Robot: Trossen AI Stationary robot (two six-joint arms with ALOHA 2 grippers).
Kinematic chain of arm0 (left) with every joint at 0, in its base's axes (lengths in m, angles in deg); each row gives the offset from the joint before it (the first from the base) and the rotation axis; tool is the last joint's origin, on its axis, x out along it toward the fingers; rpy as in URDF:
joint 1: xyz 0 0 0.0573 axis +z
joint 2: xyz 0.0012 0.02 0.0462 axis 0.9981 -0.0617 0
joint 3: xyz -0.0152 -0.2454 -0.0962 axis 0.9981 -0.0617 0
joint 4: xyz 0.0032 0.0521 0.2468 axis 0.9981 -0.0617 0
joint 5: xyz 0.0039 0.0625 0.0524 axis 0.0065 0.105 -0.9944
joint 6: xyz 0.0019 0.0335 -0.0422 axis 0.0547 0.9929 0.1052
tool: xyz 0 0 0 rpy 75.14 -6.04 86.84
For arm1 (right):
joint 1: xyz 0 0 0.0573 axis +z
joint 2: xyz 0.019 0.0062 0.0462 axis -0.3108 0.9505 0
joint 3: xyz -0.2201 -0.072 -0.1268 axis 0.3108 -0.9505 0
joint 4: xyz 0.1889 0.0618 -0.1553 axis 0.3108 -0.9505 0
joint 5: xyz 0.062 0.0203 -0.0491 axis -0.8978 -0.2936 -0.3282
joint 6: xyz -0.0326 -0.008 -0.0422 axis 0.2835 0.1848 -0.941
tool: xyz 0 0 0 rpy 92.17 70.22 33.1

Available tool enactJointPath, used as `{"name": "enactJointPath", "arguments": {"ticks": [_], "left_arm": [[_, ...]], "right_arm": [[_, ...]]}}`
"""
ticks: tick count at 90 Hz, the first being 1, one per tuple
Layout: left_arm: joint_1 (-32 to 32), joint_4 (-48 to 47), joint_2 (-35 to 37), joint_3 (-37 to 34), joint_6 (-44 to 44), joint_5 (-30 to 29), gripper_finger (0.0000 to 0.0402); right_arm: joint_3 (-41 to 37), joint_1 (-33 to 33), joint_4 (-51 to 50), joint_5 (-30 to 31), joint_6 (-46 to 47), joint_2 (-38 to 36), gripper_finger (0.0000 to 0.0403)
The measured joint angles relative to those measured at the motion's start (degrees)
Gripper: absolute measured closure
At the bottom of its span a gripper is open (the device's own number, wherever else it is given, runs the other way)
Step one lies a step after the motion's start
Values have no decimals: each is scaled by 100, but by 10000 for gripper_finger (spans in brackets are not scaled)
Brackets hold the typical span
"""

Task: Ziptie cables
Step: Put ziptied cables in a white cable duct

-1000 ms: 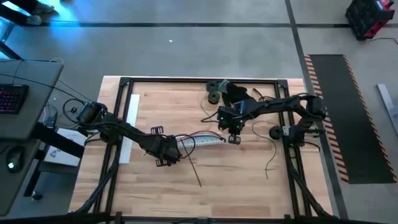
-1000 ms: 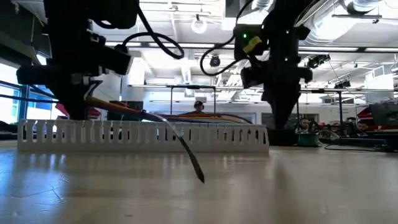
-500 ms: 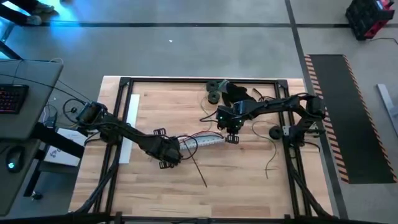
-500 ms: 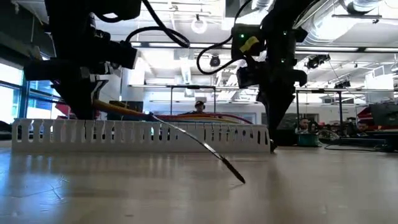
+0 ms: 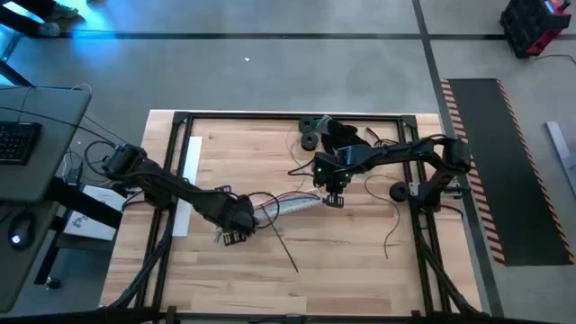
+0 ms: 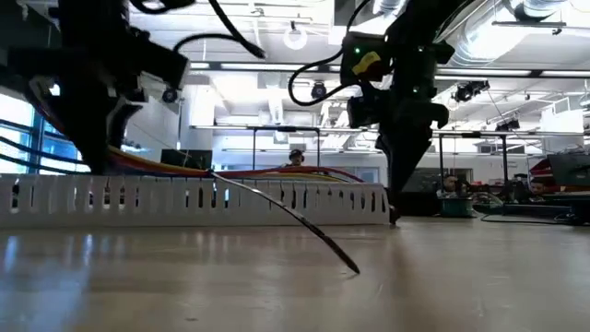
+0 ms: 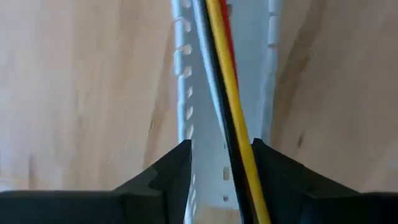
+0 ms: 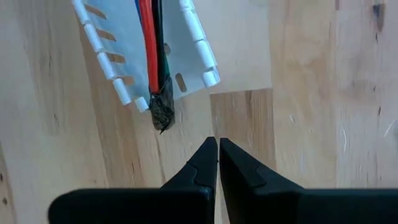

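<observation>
The cables (image 7: 227,93), yellow, black and red, lie along a white slotted duct (image 5: 297,204) at the table's middle. Their taped end (image 8: 161,112) sticks out of the duct's right end. My left gripper (image 5: 250,218) is at the duct's left end, open around the cables. There the bundle (image 6: 166,166) rises a little above the duct (image 6: 230,198). A black ziptie (image 6: 304,226) slants from the bundle down to the table. My right gripper (image 8: 217,144) is shut, holds nothing, and points down just beyond the duct's right end (image 6: 394,214). My left gripper has the cable bundle (image 7: 233,149) between its two fingers (image 7: 180,168), which lie across it near the duct's left end. The gripper itself hides the place of contact. The bundle is raised slightly there and runs on inside the duct, which rests on the table.
A black lumpy heap (image 5: 340,133) with round black parts (image 5: 310,139) lies at the far edge. A second white strip (image 5: 189,180) lies along the left side. Loose dark wires (image 5: 391,225) curl at the right. Black frame rails (image 5: 270,115) border the wooden table.
My left gripper has gone a little toward the table's left edge, drawing the cables and the duct along the table with it. My right gripper has followed the duct's end leftward, staying shut. The ziptie's free end has swung toward the right.
</observation>
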Motion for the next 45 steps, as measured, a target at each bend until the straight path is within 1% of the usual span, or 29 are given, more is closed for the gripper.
{"name": "enactJointPath", "arguments": {"ticks": [14, 25, 37, 45], "left_arm": [[-1, -517, 166, -210, -115, 92, 271], [-35, -576, 351, -281, -333, 264, 284], [-216, -562, 773, -209, -774, 76, 299], [-403, -667, 1087, -361, -947, 5, 307]], "right_arm": [[0, 0, 105, -1, 0, 0, 403], [4, 0, 133, -1, 0, 0, 403], [4, 0, 122, -1, 0, 0, 403], [4, 0, 149, -1, 0, 0, 403]]}}
